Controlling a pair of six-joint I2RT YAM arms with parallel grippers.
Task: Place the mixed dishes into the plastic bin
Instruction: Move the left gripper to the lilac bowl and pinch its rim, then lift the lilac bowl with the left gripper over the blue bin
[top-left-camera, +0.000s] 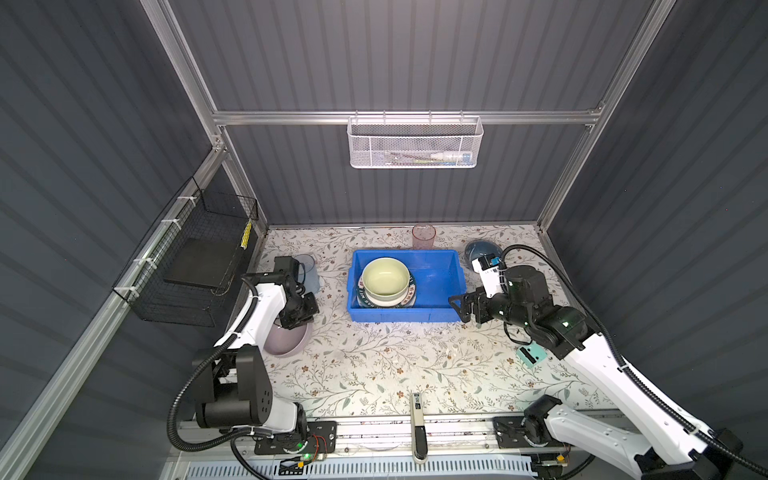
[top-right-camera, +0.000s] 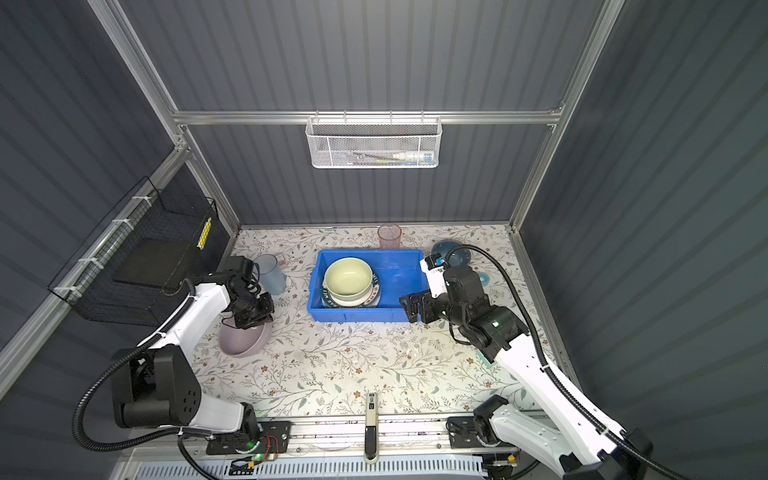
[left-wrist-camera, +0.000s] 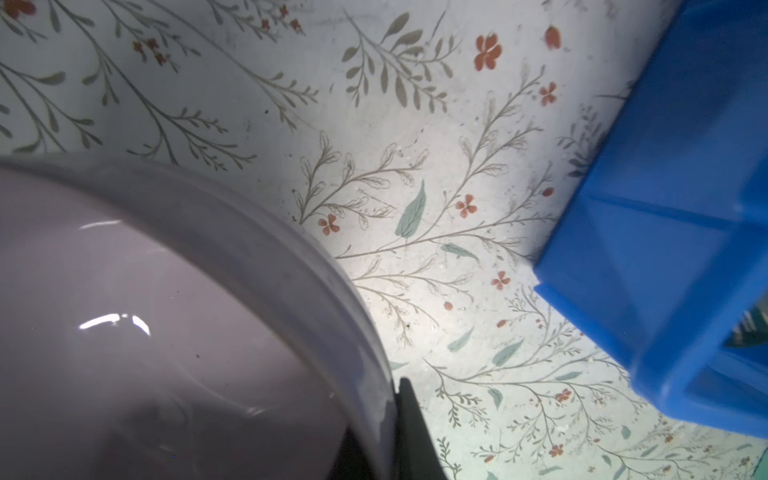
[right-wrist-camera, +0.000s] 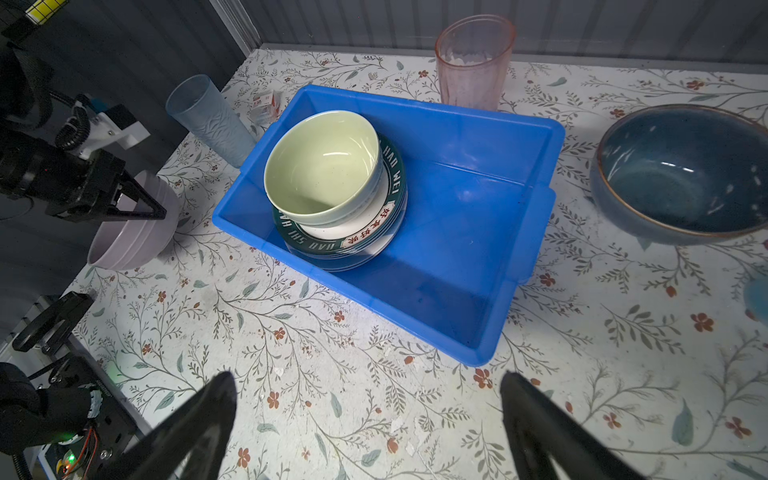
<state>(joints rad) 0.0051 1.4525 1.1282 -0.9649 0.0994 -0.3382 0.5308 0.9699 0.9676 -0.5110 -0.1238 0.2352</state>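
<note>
The blue plastic bin (top-left-camera: 405, 320) (right-wrist-camera: 457, 232) stands mid-table. Inside it a pale green bowl (top-left-camera: 384, 278) (right-wrist-camera: 320, 166) rests on a green lettered plate (right-wrist-camera: 353, 243) that tops a stack. At the left, my left gripper (top-left-camera: 297, 322) (left-wrist-camera: 386, 432) is shut on the rim of the lilac bowl (top-left-camera: 286, 343) (left-wrist-camera: 145, 311), one finger inside and one outside. My right gripper (top-left-camera: 457, 309) (right-wrist-camera: 368, 386) hangs open and empty by the bin's front right corner. A pink tumbler (top-left-camera: 424, 237) stands behind the bin, a blue tumbler (top-left-camera: 309, 274) to its left, a grey-blue bowl (top-left-camera: 478, 251) to its right.
A black wire basket (top-left-camera: 199, 266) hangs on the left wall and a white mesh basket (top-left-camera: 415, 143) on the back rail. A teal block (top-left-camera: 530, 353) lies under the right arm. A small teal tape roll (top-right-camera: 484, 277) sits near the grey-blue bowl.
</note>
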